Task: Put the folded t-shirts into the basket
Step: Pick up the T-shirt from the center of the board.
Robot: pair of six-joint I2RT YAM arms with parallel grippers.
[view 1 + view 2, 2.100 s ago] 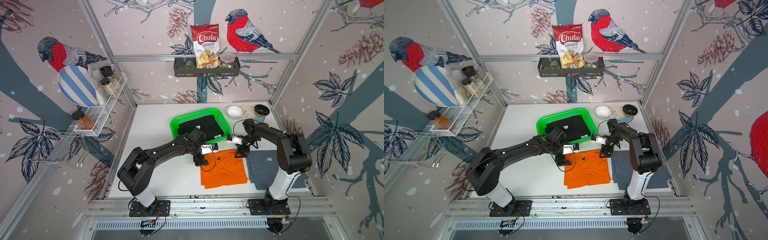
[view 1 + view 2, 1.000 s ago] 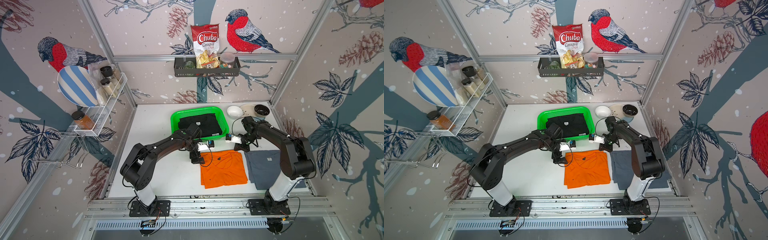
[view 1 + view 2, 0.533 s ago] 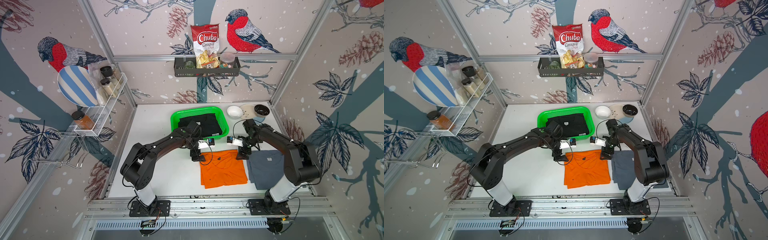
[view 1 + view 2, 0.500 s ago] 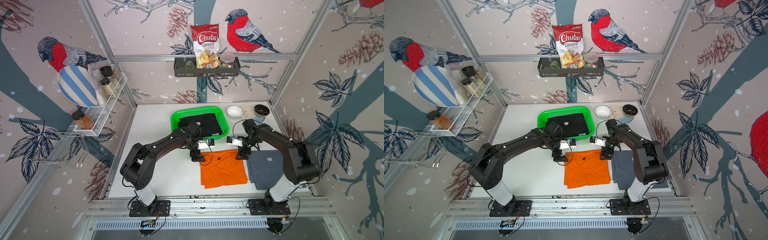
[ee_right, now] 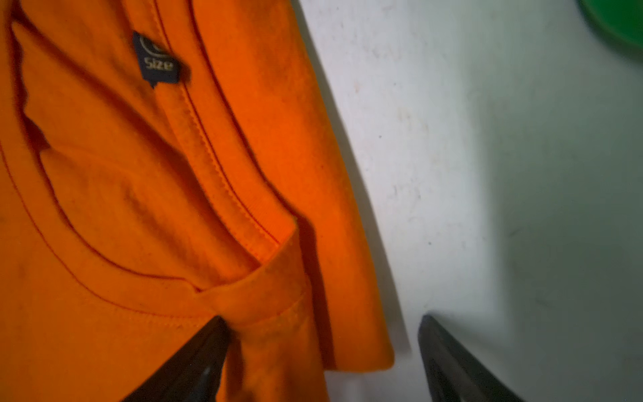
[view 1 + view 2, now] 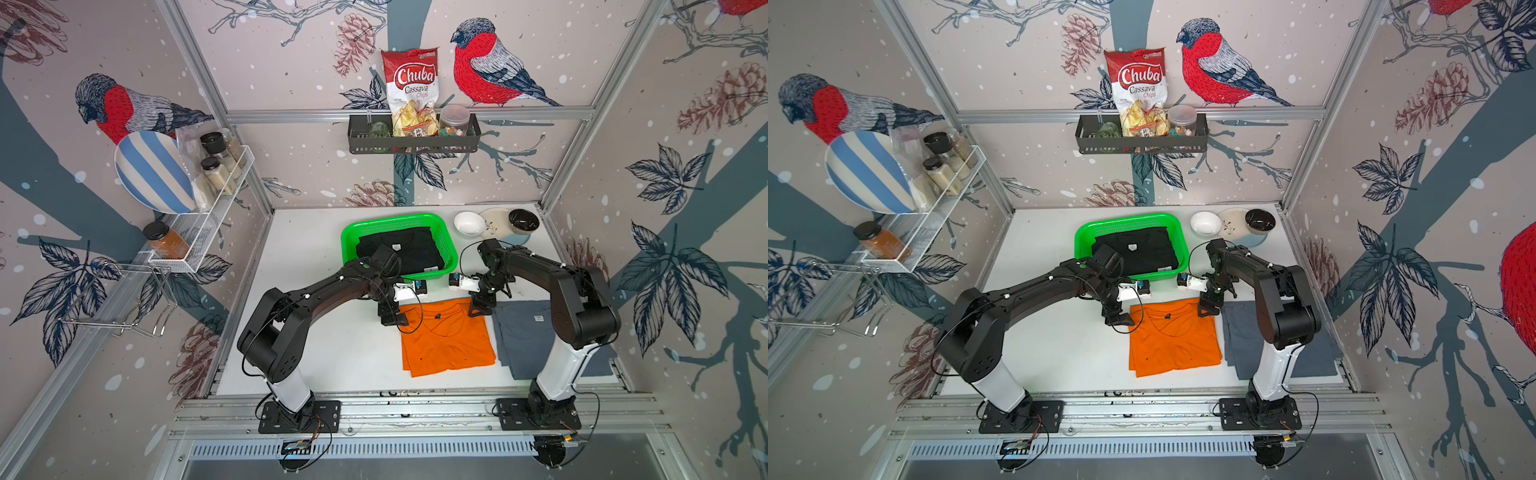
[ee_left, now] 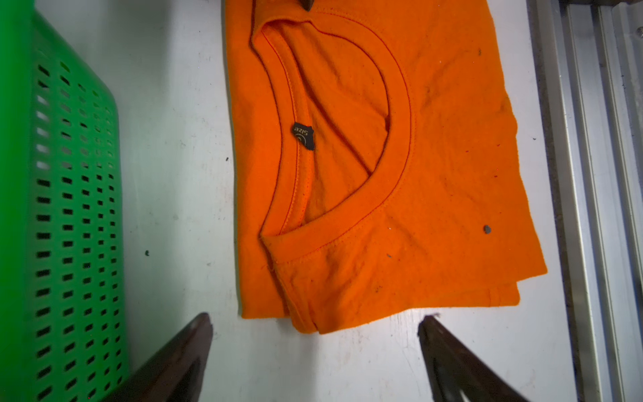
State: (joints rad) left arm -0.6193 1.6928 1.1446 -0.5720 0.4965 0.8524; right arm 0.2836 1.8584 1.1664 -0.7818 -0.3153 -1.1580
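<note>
The green basket point(image 6: 348, 237) point(image 6: 1082, 243) stands at the table's back and holds the black t-shirt point(image 6: 409, 251) point(image 6: 1140, 253). In front of it the orange t-shirt point(image 6: 446, 338) point(image 6: 1173, 338) lies flat, and the grey-blue t-shirt point(image 6: 521, 332) point(image 6: 1239, 332) lies to its right. My left gripper point(image 6: 390, 319) point(image 7: 316, 316) is open at the orange shirt's far left corner, which lies just ahead of the jaws. My right gripper point(image 6: 478, 308) point(image 5: 320, 320) is closing astride the far right corner. One of its fingers point(image 5: 195, 358) rests on the cloth, the other on the bare table.
A white bowl point(image 6: 468, 223), a plate point(image 6: 496, 216) and a black bowl point(image 6: 523, 220) sit at the back right, near the right arm. The basket wall point(image 7: 69, 226) is close beside the left gripper. A metal rail point(image 6: 415, 409) runs along the table's front.
The right gripper has come down a little and started to close at the orange shirt's far right corner. The left gripper has stayed at the far left corner.
</note>
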